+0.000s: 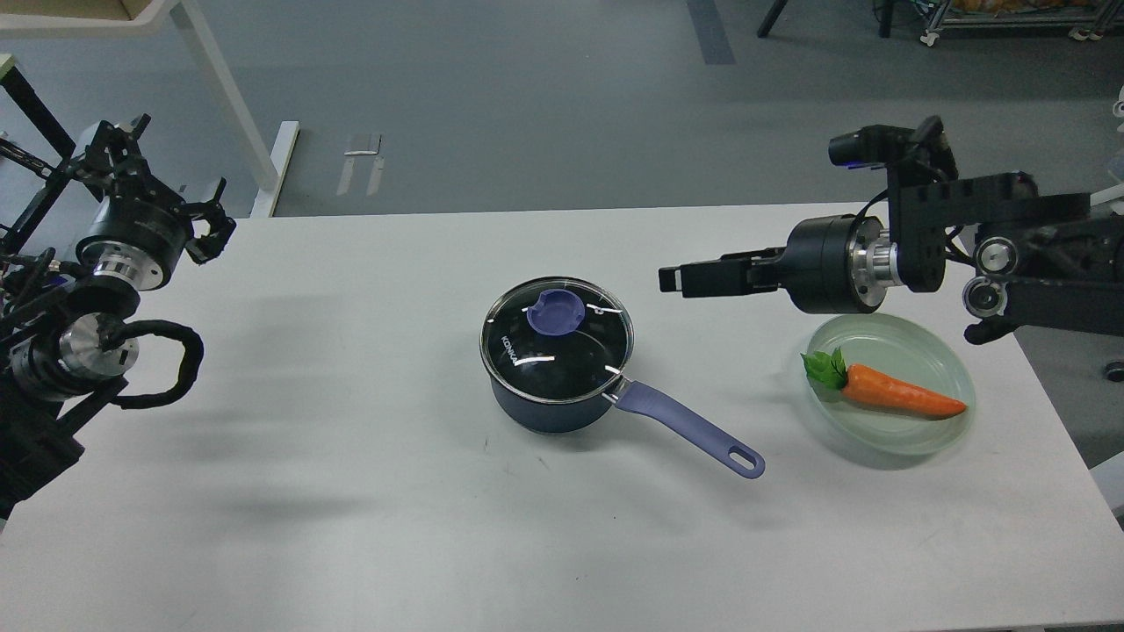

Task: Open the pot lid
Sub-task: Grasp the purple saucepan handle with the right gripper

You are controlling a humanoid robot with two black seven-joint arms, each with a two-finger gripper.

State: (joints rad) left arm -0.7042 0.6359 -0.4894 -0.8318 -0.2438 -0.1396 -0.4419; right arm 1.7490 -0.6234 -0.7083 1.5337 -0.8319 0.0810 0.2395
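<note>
The dark-blue pot (537, 411) stands at the middle of the white table, its lavender handle (687, 428) pointing to the front right. The glass lid (562, 351) sits on the pot with its lavender knob (557, 312) at the centre. My right gripper (673, 279) reaches in from the right, slanting down and pointing left, a little right of the lid and above it, touching nothing. It is seen side-on, so its fingers overlap. My left gripper (163, 183) is open and empty over the table's far left corner, far from the pot.
A pale green glass dish (881, 328) with a toy carrot (900, 395) lies at the right, under my right wrist. A white table leg (230, 105) and a black frame (35, 114) stand beyond the table's back left.
</note>
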